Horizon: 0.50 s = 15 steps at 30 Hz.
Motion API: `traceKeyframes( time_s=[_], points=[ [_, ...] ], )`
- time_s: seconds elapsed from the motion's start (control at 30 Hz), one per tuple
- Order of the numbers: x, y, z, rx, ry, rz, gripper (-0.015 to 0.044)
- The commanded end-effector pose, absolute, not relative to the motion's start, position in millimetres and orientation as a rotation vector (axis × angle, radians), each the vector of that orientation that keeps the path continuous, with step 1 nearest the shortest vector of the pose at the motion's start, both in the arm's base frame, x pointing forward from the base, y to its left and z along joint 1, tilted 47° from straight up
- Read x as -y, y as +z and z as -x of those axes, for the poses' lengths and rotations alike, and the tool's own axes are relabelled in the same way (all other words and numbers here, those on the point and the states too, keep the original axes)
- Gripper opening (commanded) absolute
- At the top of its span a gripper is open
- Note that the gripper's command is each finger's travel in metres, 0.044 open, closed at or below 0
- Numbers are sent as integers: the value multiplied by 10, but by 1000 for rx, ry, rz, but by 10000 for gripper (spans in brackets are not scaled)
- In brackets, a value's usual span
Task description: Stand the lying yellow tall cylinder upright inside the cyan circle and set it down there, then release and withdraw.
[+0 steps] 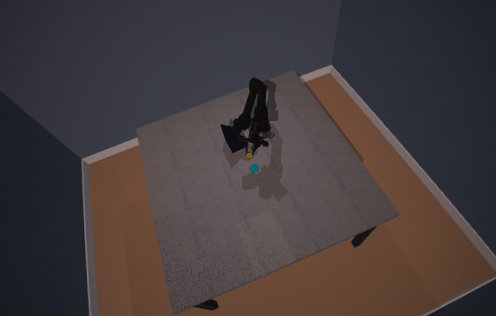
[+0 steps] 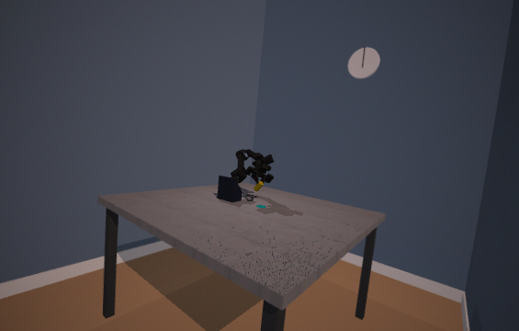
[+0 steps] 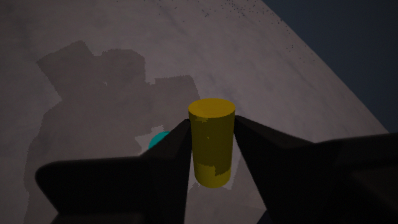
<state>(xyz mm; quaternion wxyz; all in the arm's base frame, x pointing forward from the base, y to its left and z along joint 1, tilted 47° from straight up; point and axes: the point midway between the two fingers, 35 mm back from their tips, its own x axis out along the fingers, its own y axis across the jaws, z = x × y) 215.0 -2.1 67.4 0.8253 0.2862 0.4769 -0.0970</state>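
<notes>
The yellow tall cylinder (image 1: pixel 249 155) (image 2: pixel 258 186) (image 3: pixel 212 145) is held in the air above the table, tilted in the exterior view. My gripper (image 3: pixel 211 122) is shut on it, one finger on each side. The cyan circle (image 1: pixel 254 168) (image 2: pixel 261 207) (image 3: pixel 159 139) lies flat on the table, a little beyond the cylinder in the top view. In the wrist view it is left of the cylinder and partly hidden behind the left finger.
A dark blue wedge-like block (image 1: pixel 233 140) (image 2: pixel 229 188) stands on the grey table (image 1: pixel 195 184) (image 2: pixel 186 221), close beside the arm and the cylinder. The arm's shadow falls beside the cyan circle.
</notes>
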Motion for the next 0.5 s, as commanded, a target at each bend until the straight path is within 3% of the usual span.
traceKeyframes(
  time_s=[0.0,0.47],
  points=[
    [33,682,-2158,-980,-221,-617,105],
    [39,693,-2161,-881,-244,-643,105]
  ],
)
